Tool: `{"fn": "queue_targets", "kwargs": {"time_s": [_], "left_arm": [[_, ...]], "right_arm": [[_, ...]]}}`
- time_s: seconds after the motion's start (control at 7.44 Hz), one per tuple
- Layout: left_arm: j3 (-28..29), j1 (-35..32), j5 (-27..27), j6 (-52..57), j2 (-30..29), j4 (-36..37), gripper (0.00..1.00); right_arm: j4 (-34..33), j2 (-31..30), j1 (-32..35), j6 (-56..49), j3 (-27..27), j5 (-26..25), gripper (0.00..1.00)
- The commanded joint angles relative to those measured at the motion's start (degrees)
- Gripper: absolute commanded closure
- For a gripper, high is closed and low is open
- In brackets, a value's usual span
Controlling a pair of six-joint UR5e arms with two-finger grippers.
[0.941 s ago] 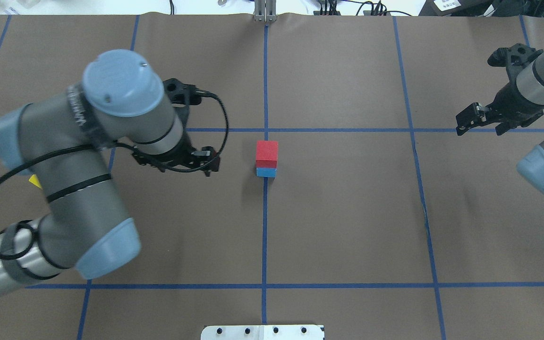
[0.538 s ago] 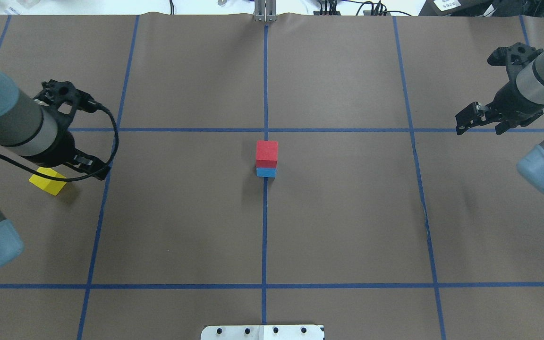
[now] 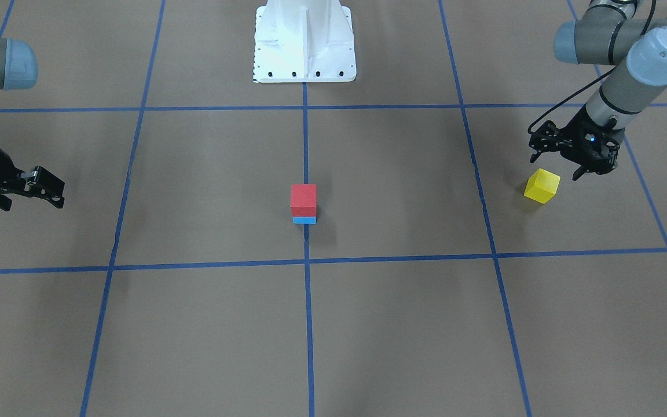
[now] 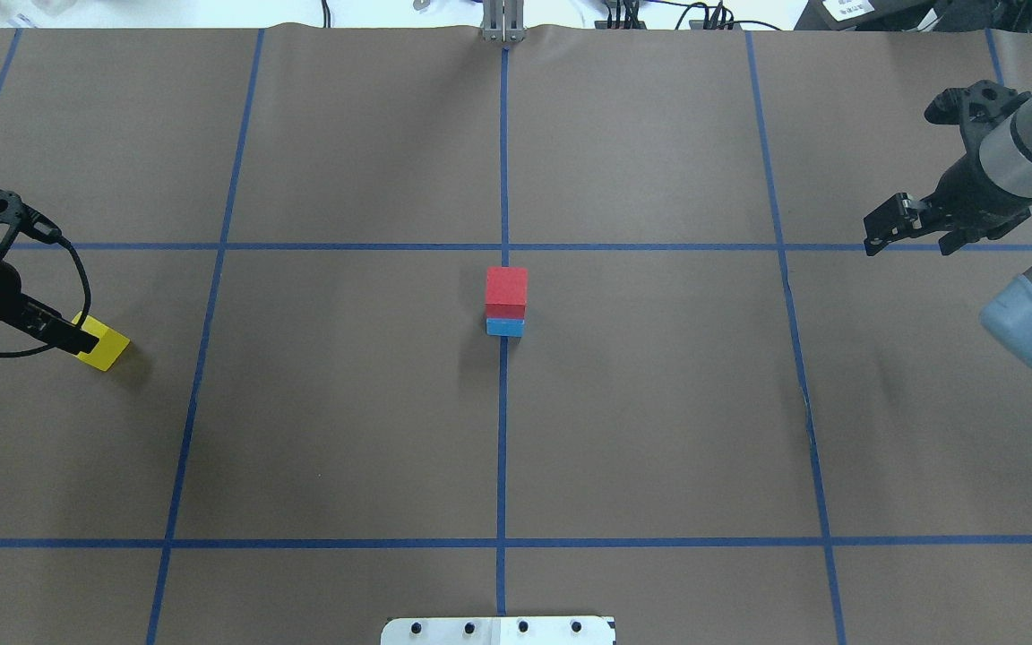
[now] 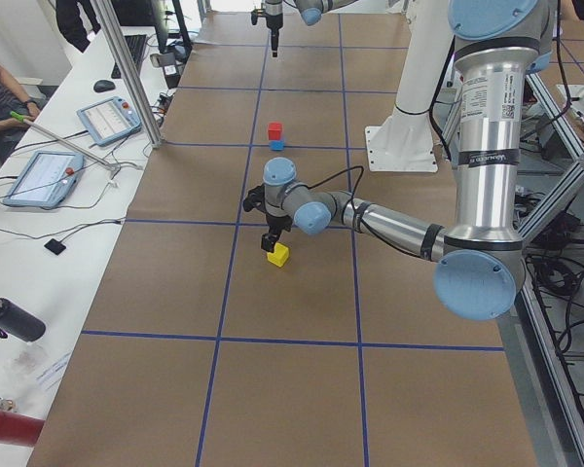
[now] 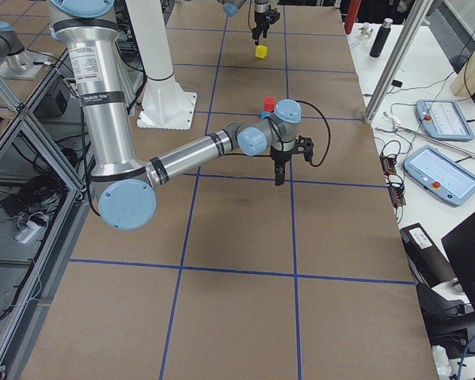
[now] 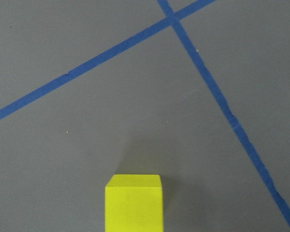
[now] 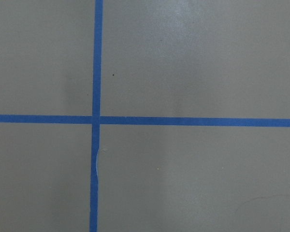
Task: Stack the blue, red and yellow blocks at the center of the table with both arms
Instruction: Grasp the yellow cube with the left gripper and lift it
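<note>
Front-facing exterior view shows the left gripper (image 3: 554, 167) with its jaws spread wide and empty. It hovers just above the yellow block (image 3: 542, 186), a little toward the robot's side of it. The block lies on the table (image 3: 403, 324), turned at an angle to the blue tape lines (image 3: 403, 258) and well apart from the centre. The left wrist view puts the block at the bottom middle of its frame, so the claw looks not quite centred over it. For a clean pick, it should probably shift over the block, keep its fingers square with two flat faces, then descend. At the centre, the red block (image 3: 303, 198) sits on the blue block (image 3: 304, 220). Far to the right, the right gripper (image 4: 908, 244) hangs open and empty.
</note>
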Motion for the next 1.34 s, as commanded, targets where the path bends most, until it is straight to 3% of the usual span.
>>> {"fn": "queue_targets", "kwargs": {"time_s": [0.0,1.21], "left_arm": [[5.59,-0.27,-0.85,-2.06,-2.45,-2.72,0.00],[8.17,2.45,-0.50,-5.23,-3.88,-2.64,0.01]], "right_arm": [[0.00,0.00,0.00,0.03,0.10,-0.04,0.00],[0.00,0.09,0.00,0.21,0.36,0.05,0.00]]}}
